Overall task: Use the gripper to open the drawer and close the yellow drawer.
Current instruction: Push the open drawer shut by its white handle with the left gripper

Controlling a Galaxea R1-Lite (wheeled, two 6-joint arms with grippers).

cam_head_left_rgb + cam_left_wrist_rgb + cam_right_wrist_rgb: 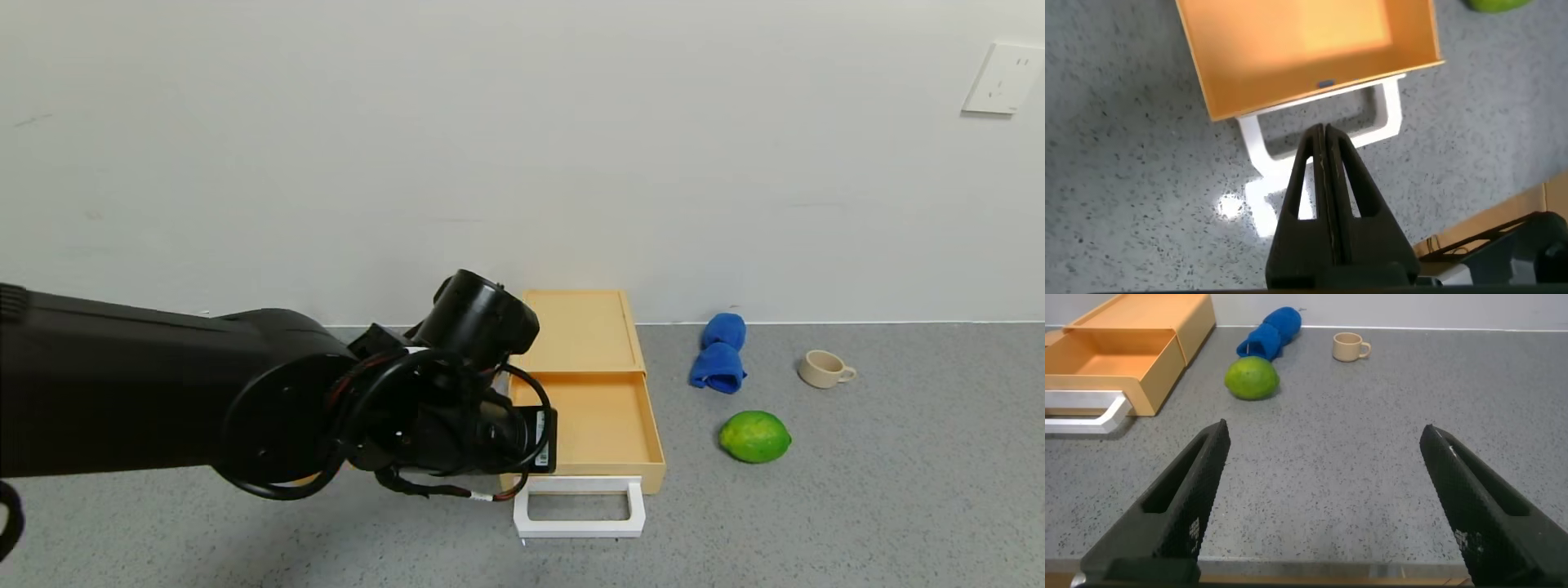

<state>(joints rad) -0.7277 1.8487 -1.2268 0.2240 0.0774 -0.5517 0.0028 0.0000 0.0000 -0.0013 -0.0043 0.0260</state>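
The yellow drawer [581, 331] stands against the back wall with its tray [653, 437] slid out towards me, empty inside. Its white loop handle [580, 527] lies low in front of the tray. My left gripper [1323, 131] is shut with nothing between its fingers. Its tip hovers over the handle [1384, 122], above the loop's front bar. In the head view the black left hand [482, 408] covers the tray's left front corner and hides the fingers. My right gripper [1327, 437] is open and empty over bare tabletop, off to the right of the drawer [1127, 343].
A green lime [755, 436], a folded blue cloth [720, 353] and a small beige cup [824, 368] lie right of the drawer. The wall runs close behind it. Grey speckled tabletop extends in front and to the right.
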